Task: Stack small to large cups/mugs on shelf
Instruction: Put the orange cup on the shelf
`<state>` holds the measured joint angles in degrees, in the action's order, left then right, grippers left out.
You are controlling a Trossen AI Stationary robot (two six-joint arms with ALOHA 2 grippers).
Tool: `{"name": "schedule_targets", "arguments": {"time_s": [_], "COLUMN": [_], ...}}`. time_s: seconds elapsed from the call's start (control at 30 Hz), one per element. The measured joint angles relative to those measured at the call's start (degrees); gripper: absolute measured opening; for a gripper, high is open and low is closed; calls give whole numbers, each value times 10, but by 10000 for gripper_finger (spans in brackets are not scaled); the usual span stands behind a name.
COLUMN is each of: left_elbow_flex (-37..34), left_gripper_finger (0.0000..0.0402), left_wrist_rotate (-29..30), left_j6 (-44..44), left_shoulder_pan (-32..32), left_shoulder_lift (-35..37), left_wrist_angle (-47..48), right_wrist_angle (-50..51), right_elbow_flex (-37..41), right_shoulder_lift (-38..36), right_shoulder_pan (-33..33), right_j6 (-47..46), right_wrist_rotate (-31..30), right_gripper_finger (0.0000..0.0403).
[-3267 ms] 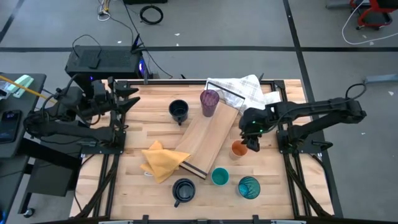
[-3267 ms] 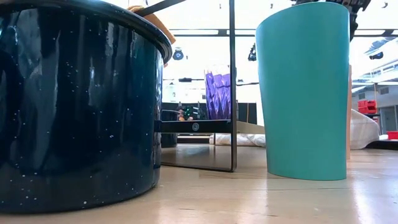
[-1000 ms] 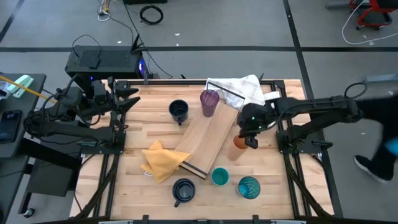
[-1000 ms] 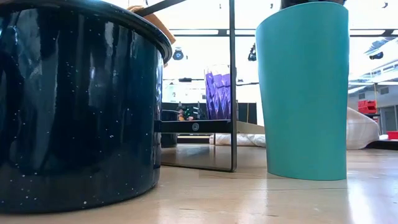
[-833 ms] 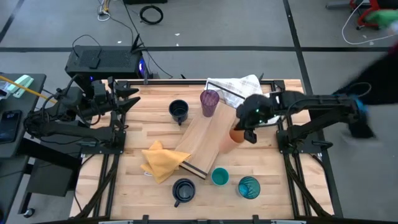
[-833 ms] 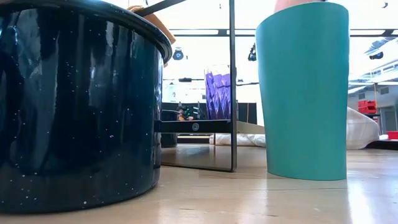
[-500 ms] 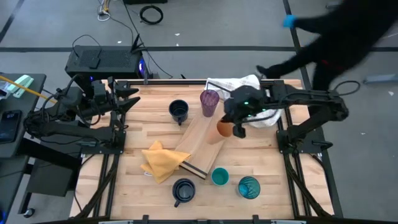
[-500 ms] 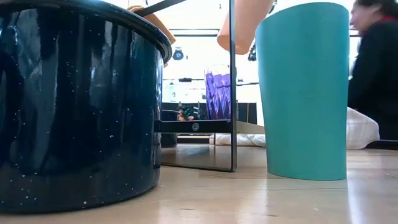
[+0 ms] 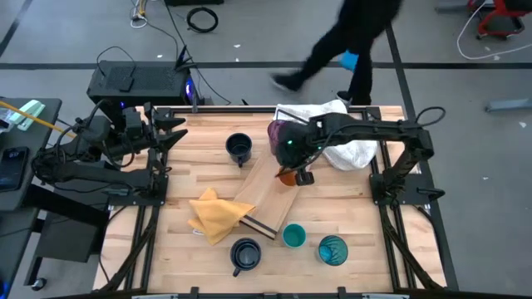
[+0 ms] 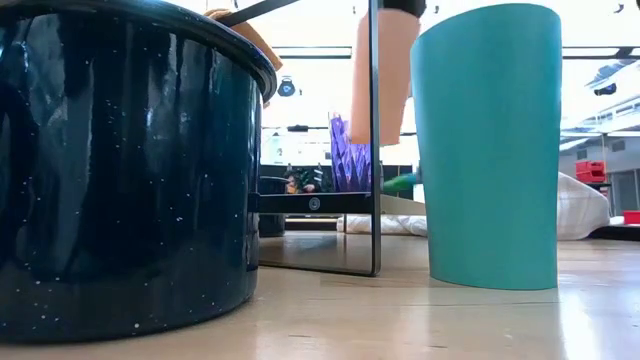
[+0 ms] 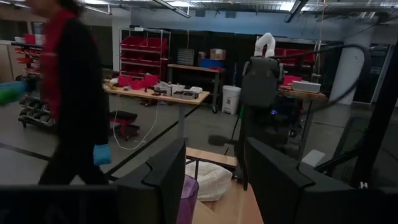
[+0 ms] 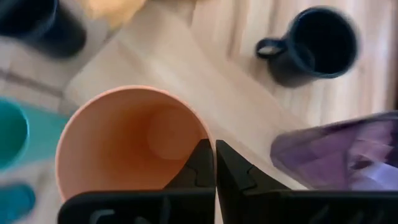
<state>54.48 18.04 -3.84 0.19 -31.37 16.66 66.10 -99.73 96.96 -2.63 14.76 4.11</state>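
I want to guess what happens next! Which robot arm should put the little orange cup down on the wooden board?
The right one. The right gripper already holds the small orange cup by its rim, in the air over the long light-wood plank. The left gripper waits at the table's far left edge, holding nothing.

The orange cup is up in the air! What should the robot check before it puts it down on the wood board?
1. Grip: right gripper pinches the orange cup's rim, fingers shut: ok.
2. Cup upright: hangs mouth-up in the low view: ok.
3. Position: cup is over the shelf: ok.
4. Landing spot: bare wood below: ok.
5. Neighbour: purple tumbler stands close by, could get bumped: cannot tell.
6. Left gripper parked at the table's left edge, out of the way: ok.
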Motion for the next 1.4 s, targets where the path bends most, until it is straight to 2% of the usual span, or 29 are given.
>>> {"name": "schedule_targets", "arguments": {"time_s": [0.3, 0.63, 0.97, 1.13, 1.4], "left_elbow_flex": [0, 0, 0, 0, 0], "left_gripper_finger": [172, 172, 172, 172, 172], "left_wrist_rotate": [0, 0, 0, 0, 0], "left_j6": [1, 2, 1, 1, 1], "left_shoulder_pan": [0, 0, 0, 0, 0], "left_shoulder_lift": [0, 0, 0, 0, 0], "left_wrist_angle": [0, 5, 10, 13, 13], "right_wrist_angle": [0, -64, -112, -130, -134], "right_elbow_flex": [-2, -2, -1, -1, -1], "right_shoulder_lift": [19, 58, 97, 100, 92], "right_shoulder_pan": [-3, -45, -52, -55, -59], "right_j6": [124, 103, 83, 48, 54], "right_wrist_rotate": [66, 69, 54, 28, 28], "right_gripper_finger": [0, 0, 0, 0, 0]}}
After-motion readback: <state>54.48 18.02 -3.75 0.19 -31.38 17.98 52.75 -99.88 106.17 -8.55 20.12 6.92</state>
